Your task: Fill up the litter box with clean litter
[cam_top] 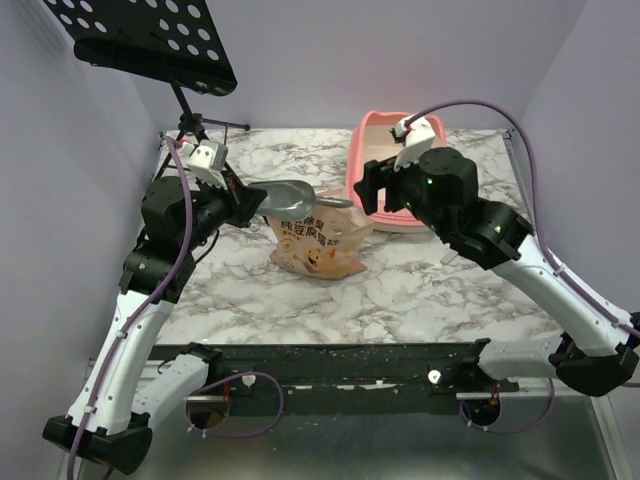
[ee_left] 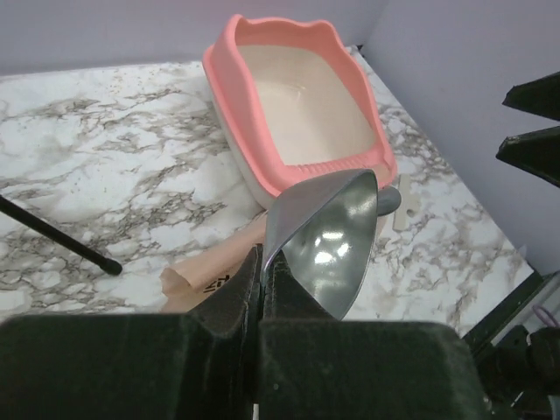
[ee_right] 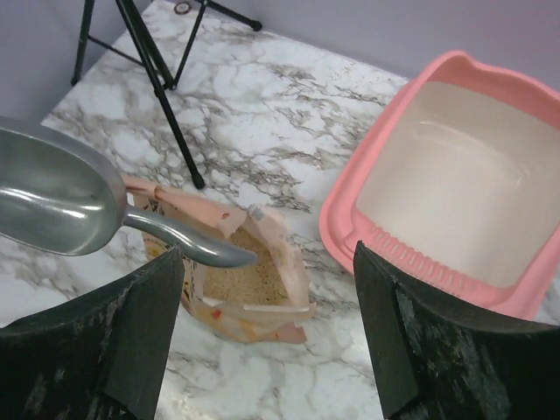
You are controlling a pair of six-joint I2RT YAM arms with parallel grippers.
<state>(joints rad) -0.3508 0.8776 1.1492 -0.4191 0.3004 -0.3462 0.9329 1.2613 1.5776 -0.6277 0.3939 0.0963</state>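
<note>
The left gripper (ee_left: 261,271) is closed tight on the thin wall of the grey metal scoop (cam_top: 290,193), at the bowl end. The bowl shows no granules, and in the top view the handle points toward the right of the frame. The step in hand is judged to be passing the scoop to the right gripper. Because the hold is on a thin edge rather than the handle, the scoop is likely to pivot in the gripper. Keep wrist motion slow. Just below the scoop, at frame centre, the orange-tan printed paper bag (cam_top: 315,245) lies slumped on the marble-patterned worktop (cam_top: 450,290) with its mouth open. The clean litter (ee_right: 241,280), small tan-beige granules, is visible inside it, beneath the handle in the right wrist view. Right of centre, toward the top of the frame, sits the pink rectangular plastic litter box (ee_left: 332,171), its pale inside bare, with no litter in it yet. The right gripper (ee_right: 267,262) stands wide open and holds nothing. Its fingers flank the handle end and appear clear of it, near the box's front rim. Close this gripper on the handle before the left one lets go.
</note>
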